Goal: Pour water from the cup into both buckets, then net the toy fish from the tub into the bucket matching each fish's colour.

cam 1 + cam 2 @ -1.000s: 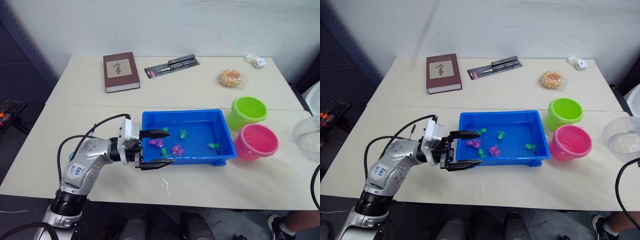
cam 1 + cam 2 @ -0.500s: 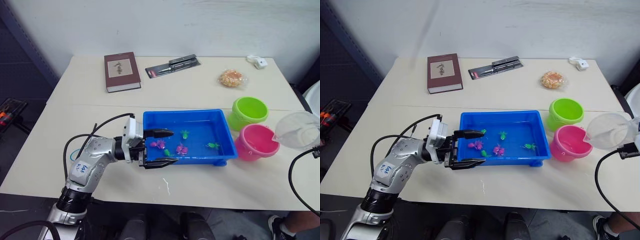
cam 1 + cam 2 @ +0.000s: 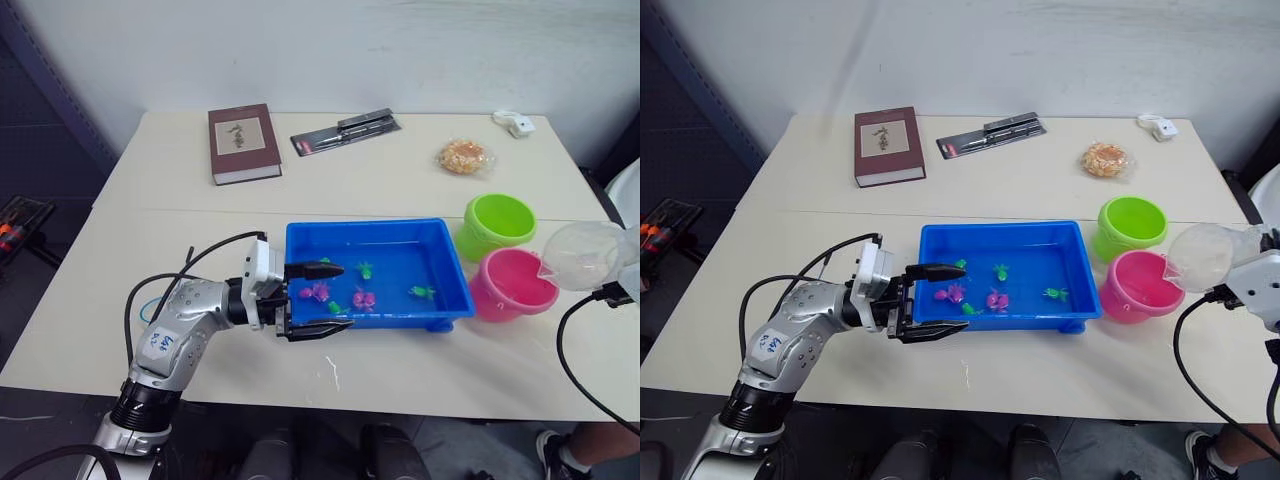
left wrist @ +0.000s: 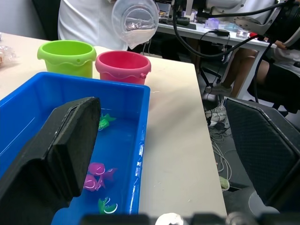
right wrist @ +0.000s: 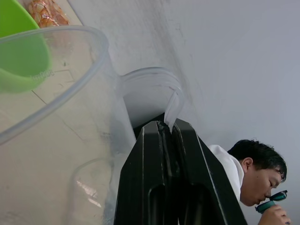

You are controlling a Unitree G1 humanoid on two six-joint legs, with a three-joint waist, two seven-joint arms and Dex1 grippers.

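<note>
From my remote seat, a cream table (image 3: 400,180) against a pale wall carries a shallow bright blue plastic tub (image 3: 375,274) at frame centre, holding tiny green and pink toy fish (image 3: 362,299). My left claw (image 3: 318,298) hangs spread at the tub's left rim. My right claw (image 5: 169,136), pressed together on its handle, tilts the clear plastic measuring cup (image 3: 582,256) above the pink bucket (image 3: 513,283), beside the lime green bucket (image 3: 497,224). A maroon book (image 3: 241,142) lies upper left.
</note>
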